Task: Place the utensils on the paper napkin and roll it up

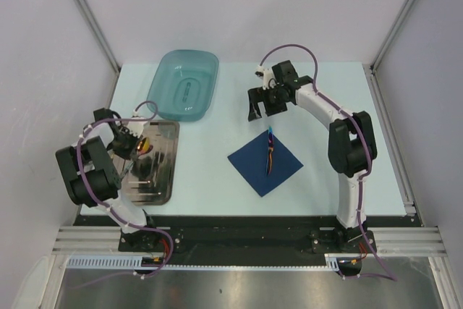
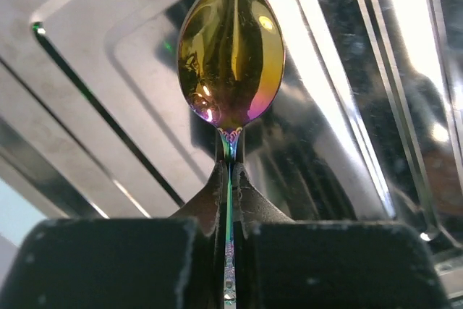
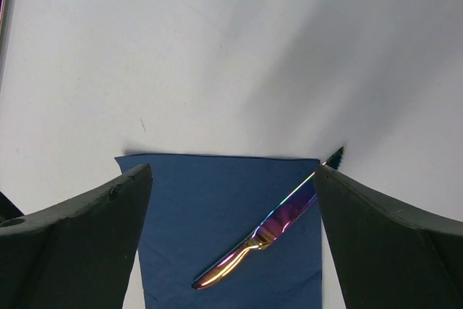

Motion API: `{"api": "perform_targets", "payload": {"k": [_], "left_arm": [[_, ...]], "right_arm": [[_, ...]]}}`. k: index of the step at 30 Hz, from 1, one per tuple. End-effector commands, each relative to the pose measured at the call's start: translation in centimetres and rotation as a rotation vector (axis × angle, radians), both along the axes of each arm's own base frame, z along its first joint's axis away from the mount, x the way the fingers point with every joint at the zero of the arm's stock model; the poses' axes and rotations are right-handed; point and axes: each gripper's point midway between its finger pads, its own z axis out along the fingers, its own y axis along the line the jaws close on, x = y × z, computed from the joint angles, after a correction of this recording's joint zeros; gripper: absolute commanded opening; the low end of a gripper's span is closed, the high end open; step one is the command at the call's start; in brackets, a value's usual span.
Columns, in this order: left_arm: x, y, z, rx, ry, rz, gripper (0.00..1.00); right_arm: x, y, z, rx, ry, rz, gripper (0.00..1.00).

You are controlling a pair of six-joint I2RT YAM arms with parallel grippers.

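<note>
**Left to right.** The left gripper (image 2: 230, 179) was held well to the left of the napkin (image 1: 253, 171). Its jaws were clamped on the thin neck of the spoon (image 2: 231, 56), just below the gold bowl, which was held over the steel tray (image 1: 165, 179). Whether other utensils lay on the tray could not be told. The teal tub (image 1: 184, 85) was set to the left of the napkin and farther from the arms, apart from it. The napkin was laid as a diamond, flat and unrolled. One knife (image 1: 270, 151) was laid along its middle, with the blade tip projecting past the napkin's far corner. The right gripper (image 3: 231, 170) was held just beyond that far corner, with the jaws spread wide and nothing between them.

**Hazards, as judged.** The spoon was pinched at a narrow, smooth point with the bowl outboard, so it might be swung or slipped while carried toward the napkin. If it were released onto the knife, the knife might be knocked farther off the sheet. A projecting tip might be left outside the roll. The thin sheet might be dragged rather than rolled.
</note>
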Motion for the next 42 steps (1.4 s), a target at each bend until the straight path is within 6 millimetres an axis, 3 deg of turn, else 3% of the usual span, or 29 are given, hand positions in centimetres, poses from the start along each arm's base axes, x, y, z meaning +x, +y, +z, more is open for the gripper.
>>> {"api": "perform_targets", "payload": {"k": [1,5,10,13,14,16,17,18,20,21,22,23,25,26,28,33,37,42], "left_arm": [[0.1,-1.9,3.1,-0.093,-0.026,0.002,0.0],[-0.7,-5.0,7.5,-0.191,-0.079,0.001,0.0],[-1.5,-10.9,12.8,-0.21,-0.199,-0.08,0.0],[-0.1,-14.7,15.9,-0.209,-0.299,-0.069,0.0],[0.4,-17.5,16.8,-0.213,-0.331,-0.116,0.0],[1.2,-19.6,18.8,-0.232,-0.356,-0.061,0.0],[1.5,-22.1,19.6,-0.259,-0.375,-0.077,0.0],[2.2,-22.8,20.8,-0.258,-0.407,-0.044,0.0],[2.8,-26.2,21.5,-0.31,-0.417,-0.004,0.0],[3.5,-26.9,22.1,-0.314,-0.448,0.036,0.0],[4.4,-26.8,22.2,-0.309,-0.469,0.159,0.0],[4.9,-28.5,22.0,-0.329,-0.481,0.175,0.0],[5.7,-30.0,22.2,-0.352,-0.489,0.265,0.0],[5.4,-32.2,20.4,-0.34,-0.442,0.254,0.0],[5.5,-34.8,20.1,-0.376,-0.405,0.273,0.0],[4.7,-41.4,14.0,-0.412,-0.168,0.303,0.0],[4.6,-43.8,10.8,-0.456,-0.038,0.41,0.0],[5.5,-47.6,10.5,-0.556,-0.018,0.434,0.0]], "right_arm": [[-0.1,-0.3,3.3,0.031,-0.067,0.005,1.0],[0.0,-1.3,3.9,0.029,-0.076,-0.009,1.0],[0.3,-3.3,4.2,0.012,-0.08,-0.05,1.0],[0.6,-5.6,4.6,-0.022,-0.088,-0.097,1.0],[0.6,-6.4,4.6,-0.037,-0.092,-0.099,1.0],[0.7,-8.6,5.5,-0.047,-0.101,-0.134,0.99],[0.6,-9.3,5.8,-0.046,-0.102,-0.144,1.0],[0.7,-11.0,6.6,-0.045,-0.115,-0.172,1.0],[0.3,-12.4,6.7,-0.048,-0.108,-0.19,1.0],[0.1,-13.1,6.5,-0.057,-0.105,-0.196,1.0],[0.0,-14.4,6.8,-0.063,-0.11,-0.223,1.0],[-0.4,-15.0,6.4,-0.072,-0.095,-0.231,0.99],[-0.9,-16.5,6.4,-0.083,-0.085,-0.261,1.0],[-1.1,-16.9,6.4,-0.087,-0.082,-0.265,1.0],[-1.8,-17.7,6.0,-0.101,-0.07,-0.277,1.0],[-3.4,-19.0,6.2,-0.123,-0.088,-0.309,1.0],[-4.9,-19.5,4.8,-0.138,-0.07,-0.332,1.0],[-5.8,-20.6,3.6,-0.156,-0.052,-0.349,1.0]]}}
